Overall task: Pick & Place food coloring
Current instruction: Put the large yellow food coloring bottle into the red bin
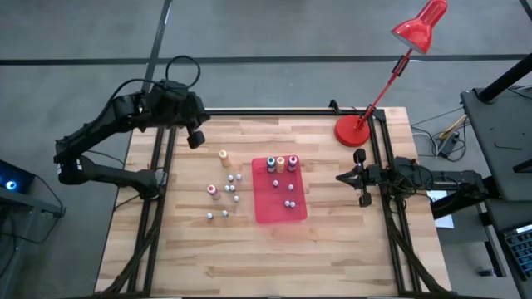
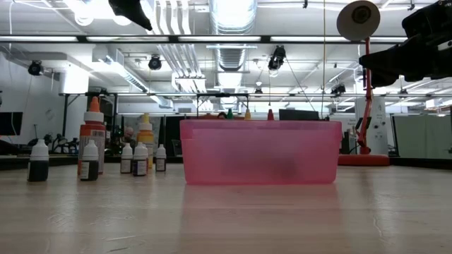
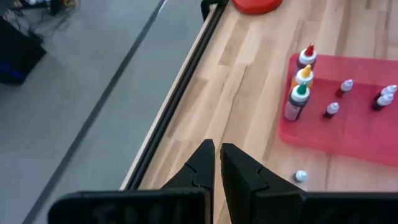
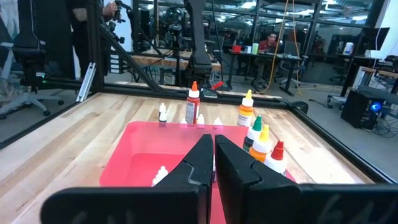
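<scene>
Left pincer (image 1: pixel 196 138) clenched on nothing, raised above the far left part of the bench (image 1: pixel 332 241); right pincer (image 1: pixel 342 177) likewise clenched and empty, poised at the right edge of the bench, aimed toward the red tray (image 1: pixel 268 212). Inside the tray: three larger bottles in a row along the far wall, capped green (image 1: pixel 271 163), orange (image 1: pixel 281 163) and red (image 1: pixel 293 162), plus a few tiny pale-capped food coloring bottles (image 1: pixel 290 203) scattered on the tray floor, contents too small to tell apart from above. Left of the tray, on bare wood: an orange bottle (image 1: pixel 224 156), a red-labelled one (image 1: pixel 213 191) and a loose cluster of tiny pale-capped bottles (image 1: pixel 232 189), all standing clear of the tray. From bench height, tray contents hidden behind the translucent pink wall (image 2: pixel 258 152), only three cap tips peeking over the rim. Red desk lamp (image 1: pixel 355 129) planted at the far right corner, near the tray, shade reaching beyond the bench edge. In the right wrist view, a seated person (image 4: pixel 268 42) far off in the room behind.
</scene>
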Controlling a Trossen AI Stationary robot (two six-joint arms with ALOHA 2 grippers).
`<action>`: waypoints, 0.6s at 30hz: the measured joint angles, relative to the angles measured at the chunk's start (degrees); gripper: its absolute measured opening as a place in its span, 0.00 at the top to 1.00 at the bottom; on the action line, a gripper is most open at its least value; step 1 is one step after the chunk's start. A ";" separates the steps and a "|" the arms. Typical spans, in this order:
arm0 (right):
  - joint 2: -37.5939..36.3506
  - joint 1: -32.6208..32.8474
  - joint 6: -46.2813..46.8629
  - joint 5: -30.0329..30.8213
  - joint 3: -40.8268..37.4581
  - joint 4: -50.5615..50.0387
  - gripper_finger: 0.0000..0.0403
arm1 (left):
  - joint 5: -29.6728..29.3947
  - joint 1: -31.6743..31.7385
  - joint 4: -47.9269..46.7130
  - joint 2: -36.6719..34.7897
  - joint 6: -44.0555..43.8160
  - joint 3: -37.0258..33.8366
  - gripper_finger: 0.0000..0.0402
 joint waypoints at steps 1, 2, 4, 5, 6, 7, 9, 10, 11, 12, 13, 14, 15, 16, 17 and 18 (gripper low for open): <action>0.00 0.00 -0.04 -0.02 0.00 -0.02 0.98 | 0.05 0.59 -0.70 0.45 0.10 0.68 0.99; 0.00 0.02 0.05 -0.02 0.00 -0.01 0.98 | 0.07 1.21 -1.48 1.00 0.15 1.37 0.99; 0.00 0.02 0.03 0.00 0.00 0.00 0.98 | 0.17 2.52 -3.49 2.10 0.49 2.69 0.99; 0.00 0.02 -0.08 -0.02 0.00 0.00 0.98 | 0.26 3.22 -4.22 2.57 1.00 3.12 0.99; 0.00 0.01 -0.06 -0.01 0.00 -0.01 0.98 | 0.42 3.89 -4.96 3.12 1.43 3.57 0.99; 0.00 0.00 0.05 0.00 0.00 0.00 0.98 | 0.61 4.49 -5.26 3.49 1.49 3.71 0.99; 0.00 0.01 -0.08 -0.02 0.00 0.00 0.98 | 2.01 5.64 -5.84 4.20 1.51 3.74 0.99; 0.00 0.00 -0.08 0.00 0.00 -0.01 0.98 | 3.24 6.13 -5.90 4.49 1.52 3.60 0.99; 0.00 0.02 -0.04 -0.02 0.00 0.00 0.98 | 4.74 6.64 -6.19 4.81 1.53 3.43 0.99; 0.00 0.02 -0.03 -0.02 0.00 -0.01 0.98 | 6.37 7.15 -6.78 5.19 1.57 3.40 0.99; 0.00 0.01 -0.08 0.00 0.00 0.00 0.98 | 8.11 7.60 -7.27 5.62 1.62 3.37 0.99; 0.00 0.02 -0.08 -0.02 0.00 0.00 0.98 | 9.59 8.00 -7.83 6.03 1.66 3.37 0.99; 0.00 0.02 -0.03 -0.02 0.00 0.00 0.98 | 10.79 8.36 -8.52 6.44 1.65 3.36 0.99; 0.00 0.02 0.07 0.00 0.00 -0.02 0.98 | 11.55 8.70 -9.03 6.82 1.65 3.25 0.99; 0.00 0.00 0.04 0.00 0.00 -0.02 0.98 | 11.90 8.91 -9.35 7.18 1.65 3.07 0.99; 0.00 0.01 -0.03 -0.02 0.00 0.00 0.98 | 12.03 8.99 -9.39 7.41 1.65 2.79 0.99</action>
